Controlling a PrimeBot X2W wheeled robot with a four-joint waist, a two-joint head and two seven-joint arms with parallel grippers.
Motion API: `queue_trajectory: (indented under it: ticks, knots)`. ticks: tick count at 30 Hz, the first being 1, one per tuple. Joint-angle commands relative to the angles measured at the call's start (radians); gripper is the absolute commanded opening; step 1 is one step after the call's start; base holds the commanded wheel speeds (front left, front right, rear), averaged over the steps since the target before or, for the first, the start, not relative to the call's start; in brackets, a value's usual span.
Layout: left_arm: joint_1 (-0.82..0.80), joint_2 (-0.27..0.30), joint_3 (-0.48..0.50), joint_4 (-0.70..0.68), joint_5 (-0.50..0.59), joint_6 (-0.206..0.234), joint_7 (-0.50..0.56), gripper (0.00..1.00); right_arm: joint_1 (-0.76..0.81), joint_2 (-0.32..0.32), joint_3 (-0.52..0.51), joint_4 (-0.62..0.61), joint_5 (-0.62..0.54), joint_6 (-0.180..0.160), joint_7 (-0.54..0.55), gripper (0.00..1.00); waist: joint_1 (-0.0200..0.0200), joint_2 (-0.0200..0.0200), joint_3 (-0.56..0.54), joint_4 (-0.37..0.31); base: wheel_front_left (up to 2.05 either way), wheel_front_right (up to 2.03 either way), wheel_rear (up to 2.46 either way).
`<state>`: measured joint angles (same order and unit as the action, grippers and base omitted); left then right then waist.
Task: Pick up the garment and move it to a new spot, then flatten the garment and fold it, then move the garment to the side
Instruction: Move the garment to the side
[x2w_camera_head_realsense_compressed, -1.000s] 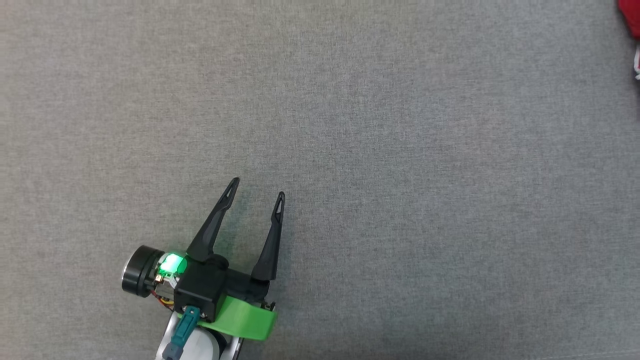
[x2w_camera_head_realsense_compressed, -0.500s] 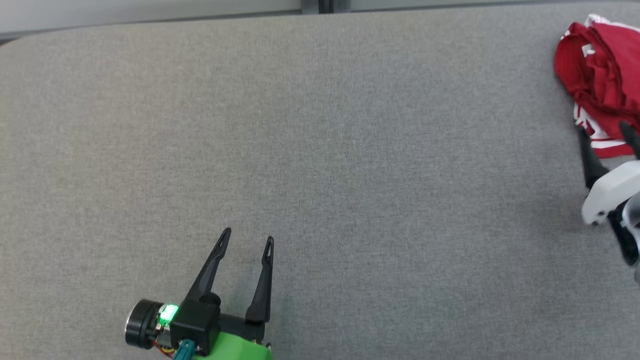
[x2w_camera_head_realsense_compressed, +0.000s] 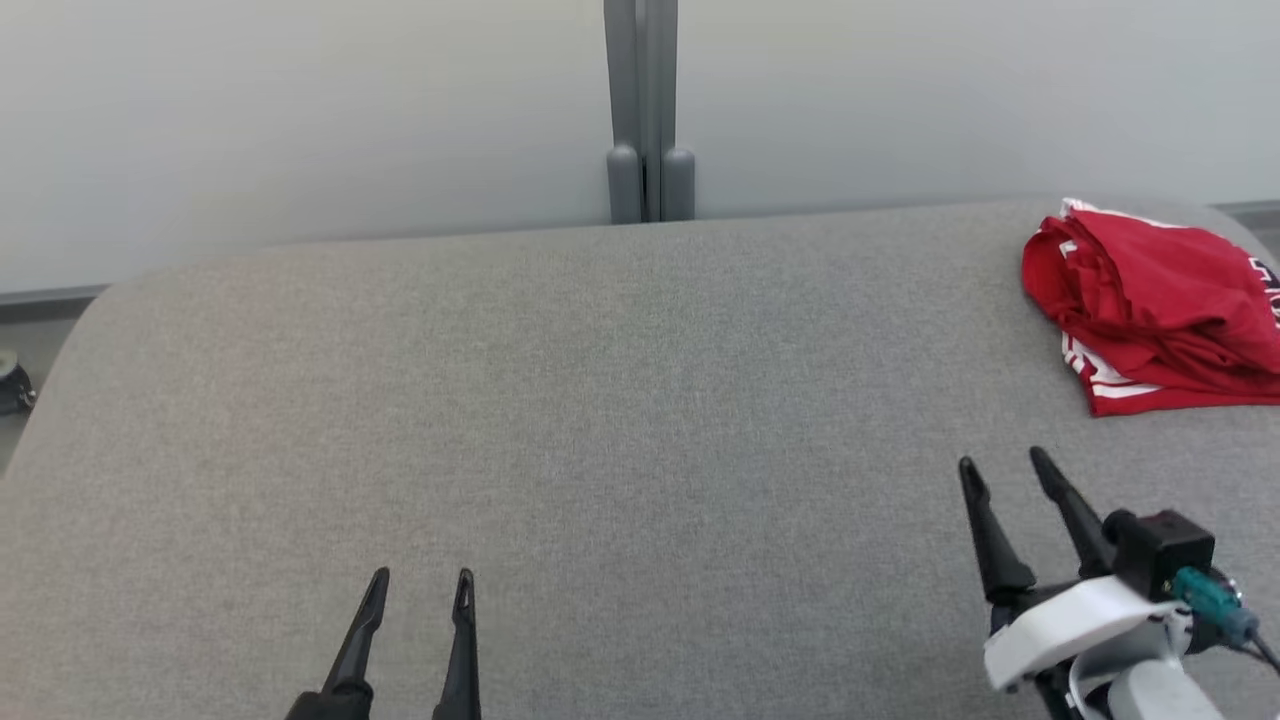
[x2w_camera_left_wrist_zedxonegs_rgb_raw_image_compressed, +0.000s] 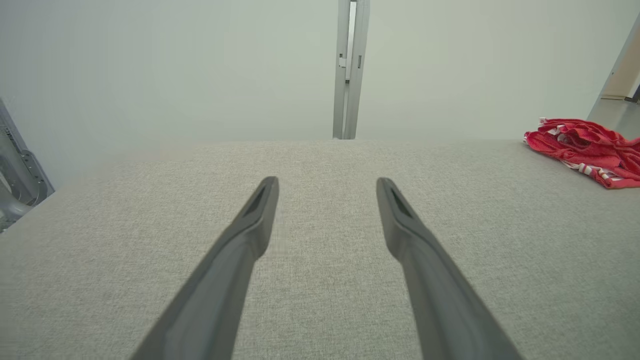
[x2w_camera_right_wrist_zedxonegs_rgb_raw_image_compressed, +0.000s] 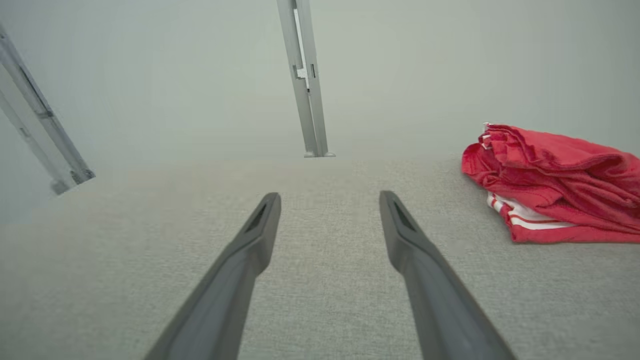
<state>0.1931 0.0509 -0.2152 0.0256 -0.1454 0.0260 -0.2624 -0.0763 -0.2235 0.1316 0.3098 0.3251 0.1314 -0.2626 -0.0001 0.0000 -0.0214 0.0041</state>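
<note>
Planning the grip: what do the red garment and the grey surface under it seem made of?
Red garment: soft matte fabric, likely a jersey knit; it bunches in loose folds. Grey surface: matte woven cloth, upholstery-like; a fine flecked weave shows.

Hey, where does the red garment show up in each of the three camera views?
Head view: garment upper right, cut by the right edge.
Left wrist view: garment at the right edge, above the middle.
Right wrist view: garment on the right, mid-height.
Shared landmark: grey post, top centre in each view.
</note>
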Motion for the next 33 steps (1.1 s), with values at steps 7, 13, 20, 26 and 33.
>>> queue_trajectory:
  ticks: [7,13,20,26,33]
  knots:
    - [0.061,0.000,0.074,-0.025,-0.019,-0.007,-0.003,1.00,0.171,0.068,-0.046,-0.154,-0.049,-0.002,-0.002,1.00,0.0001,0.0000,-0.111,-0.016,0.00,0.00,0.00]
    - [0.088,0.000,0.100,-0.042,-0.028,-0.018,-0.003,1.00,0.216,0.072,-0.030,-0.174,-0.064,-0.002,-0.002,1.00,0.0001,0.0000,-0.116,-0.021,0.00,0.00,0.00]
    - [0.101,0.000,0.105,-0.054,-0.014,-0.026,-0.003,1.00,0.235,0.078,-0.024,-0.178,-0.064,-0.002,-0.002,1.00,0.0001,0.0000,-0.117,-0.020,0.00,0.00,0.00]
    - [0.105,0.000,0.100,-0.038,-0.017,-0.034,-0.003,1.00,0.232,0.080,-0.015,-0.177,-0.065,-0.002,-0.002,1.00,0.0001,0.0000,-0.115,-0.020,0.00,0.00,0.00]
    - [0.100,0.000,0.096,-0.029,-0.005,-0.038,-0.003,1.00,0.232,0.079,-0.010,-0.179,-0.063,-0.002,-0.002,1.00,0.0001,0.0000,-0.112,-0.019,0.00,0.00,0.00]
